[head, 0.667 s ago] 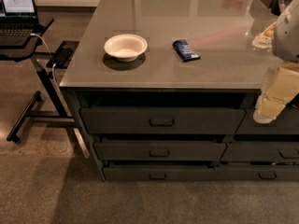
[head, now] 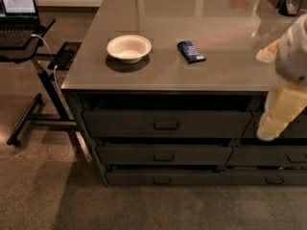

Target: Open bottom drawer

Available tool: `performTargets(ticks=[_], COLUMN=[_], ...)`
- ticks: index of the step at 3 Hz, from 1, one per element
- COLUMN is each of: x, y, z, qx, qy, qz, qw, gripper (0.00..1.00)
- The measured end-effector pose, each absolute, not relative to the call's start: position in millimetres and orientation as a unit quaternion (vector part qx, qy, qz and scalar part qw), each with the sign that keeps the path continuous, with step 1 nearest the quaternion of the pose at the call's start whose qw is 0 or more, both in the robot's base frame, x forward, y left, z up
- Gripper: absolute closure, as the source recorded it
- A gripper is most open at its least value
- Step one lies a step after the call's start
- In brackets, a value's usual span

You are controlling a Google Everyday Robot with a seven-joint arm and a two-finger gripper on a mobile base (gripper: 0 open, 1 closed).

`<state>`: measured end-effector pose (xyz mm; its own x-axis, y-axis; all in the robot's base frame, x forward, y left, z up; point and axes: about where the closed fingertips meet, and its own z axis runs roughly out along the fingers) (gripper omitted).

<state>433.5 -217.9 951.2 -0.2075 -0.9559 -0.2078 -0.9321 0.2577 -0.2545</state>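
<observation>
Bottom drawer point(head: 163, 178) is sitting lowest in the wide column, nearest the floor, down and well to the left of the gripper point(head: 279, 114). Its front is lying about in line with the cabinet base, so I am reading it as not yet pulled out. Its small centre handle point(head: 162, 180) is showing free, with nothing touching it.

Middle drawer point(head: 164, 155) and top drawer point(head: 166, 123) are stacking above it, also left of the gripper.

Gripper is hanging at the right edge, above the counter's height, in front of the neighbouring column point(head: 268, 157). It is open.

Farther back, up and left of the gripper, a white bowl point(head: 128, 47) and a blue packet point(head: 191, 51) are resting on the countertop point(head: 216, 75).

Judgement: no contact is made. Reaching down to the handle, gripping and pulling are all remaining.
</observation>
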Motion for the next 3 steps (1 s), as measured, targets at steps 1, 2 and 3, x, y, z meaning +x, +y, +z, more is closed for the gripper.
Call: performTargets(ticks=[1, 2, 3], x=[423.4, 400.1, 408.8], y=[-226.6, -226.5, -228.0], z=[893.0, 847.5, 793.5], qx=[-0.615, -0.624, -0.613], qy=[0.769, 0.753, 0.753], qz=[-0.021, -0.011, -0.012], qw=[0.175, 0.208, 0.24], gripper=[0.0, 0.0, 0.0])
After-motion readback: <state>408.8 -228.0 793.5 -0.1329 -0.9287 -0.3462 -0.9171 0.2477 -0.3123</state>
